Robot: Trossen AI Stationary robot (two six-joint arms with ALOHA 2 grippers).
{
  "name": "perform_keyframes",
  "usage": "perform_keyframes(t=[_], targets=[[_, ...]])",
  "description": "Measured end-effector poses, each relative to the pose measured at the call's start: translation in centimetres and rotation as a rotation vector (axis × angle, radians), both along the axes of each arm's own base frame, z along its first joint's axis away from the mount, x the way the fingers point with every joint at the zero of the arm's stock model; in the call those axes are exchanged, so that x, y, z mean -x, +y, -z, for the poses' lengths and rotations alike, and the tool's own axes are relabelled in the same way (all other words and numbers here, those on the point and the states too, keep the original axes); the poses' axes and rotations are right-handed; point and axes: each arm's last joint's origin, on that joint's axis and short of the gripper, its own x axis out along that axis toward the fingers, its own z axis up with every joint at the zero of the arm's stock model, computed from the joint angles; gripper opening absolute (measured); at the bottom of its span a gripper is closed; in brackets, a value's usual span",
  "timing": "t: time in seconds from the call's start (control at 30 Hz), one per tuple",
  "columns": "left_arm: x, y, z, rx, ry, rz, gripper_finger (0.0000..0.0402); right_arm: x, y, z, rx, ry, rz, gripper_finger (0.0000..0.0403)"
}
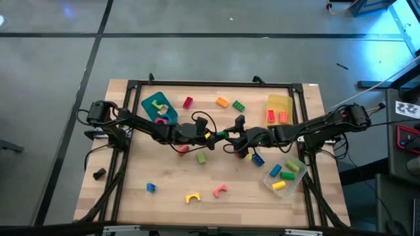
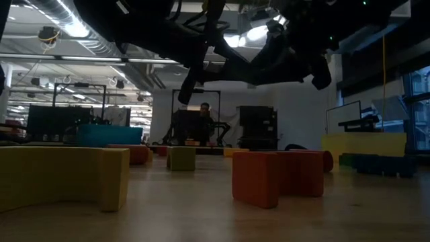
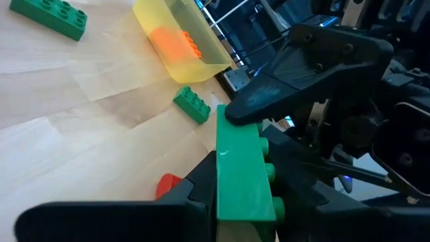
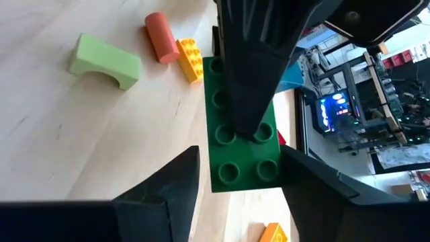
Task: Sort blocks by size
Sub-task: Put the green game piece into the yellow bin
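A green studded brick (image 1: pixel 222 134) hangs over the table's middle between my two grippers. My left gripper (image 1: pixel 214 135) comes from the left and is shut on it; the brick also shows in the left wrist view (image 3: pixel 238 168). My right gripper (image 1: pixel 232 137) comes from the right and is open. Its fingers (image 4: pixel 168 195) stand on either side of the brick's end (image 4: pixel 245 171), with a narrow gap showing on one side. Other blocks lie loose on the table, among them a light green arch (image 4: pixel 104 59) and a yellow arch (image 1: pixel 191 197). My left gripper pinches the green brick between its two fingers, one finger (image 4: pixel 248 74) on the studded face (image 4: pixel 220 101) and the other on the opposite face, which is hidden. The fingers come level from the table's left and lie along the brick. The brick is lifted clear of the table, pointing at my right gripper.
A teal tray (image 1: pixel 157 105) stands at the far left, a yellow tray (image 1: pixel 279 108) with red and orange bricks at the far right, and a clear tray (image 1: pixel 287 176) with green and yellow pieces at the near right. A black lump (image 1: pixel 99 174) lies at the left edge.
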Motion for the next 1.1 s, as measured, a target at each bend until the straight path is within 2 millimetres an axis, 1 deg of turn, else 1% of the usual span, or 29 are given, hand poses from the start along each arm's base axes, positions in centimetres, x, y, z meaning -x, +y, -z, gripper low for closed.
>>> perform_keyframes(t=[0.17,0.33,0.5,0.6,0.73,0.83,0.93,1.1], targets=[[0.0,0.0,0.0,-0.044,0.011,0.012,0.0101,0.0,0.0,0.0,-0.002,-0.002,0.000,0.0145],[0.0,0.0,0.0,-0.078,0.018,0.017,0.0117,0.0,0.0,0.0,-0.009,0.004,-0.001,0.0144],[0.0,0.1,0.1,-0.090,0.029,0.018,0.0150,0.4,0.0,0.5,-0.044,0.052,0.031,0.0146],[0.0,0.1,0.1,-0.100,0.034,0.018,0.0170,0.9,-0.2,1.1,-0.039,0.116,0.096,0.0156],[0.0,0.1,0.1,-0.155,0.046,0.035,0.0184,1.9,-0.7,2.1,0.030,0.232,0.221,0.0152],[0.0,0.1,0.2,-0.176,0.060,0.043,0.0186,2.9,-1.1,2.8,0.117,0.328,0.318,0.0146],[0.1,0.1,0.3,-0.198,0.080,0.050,0.0185,3.9,-1.5,3.2,0.187,0.397,0.413,0.0151],[0.1,0.1,0.3,-0.218,0.085,0.055,0.0185,5.4,-1.9,3.4,0.226,0.478,0.513,0.0154]])
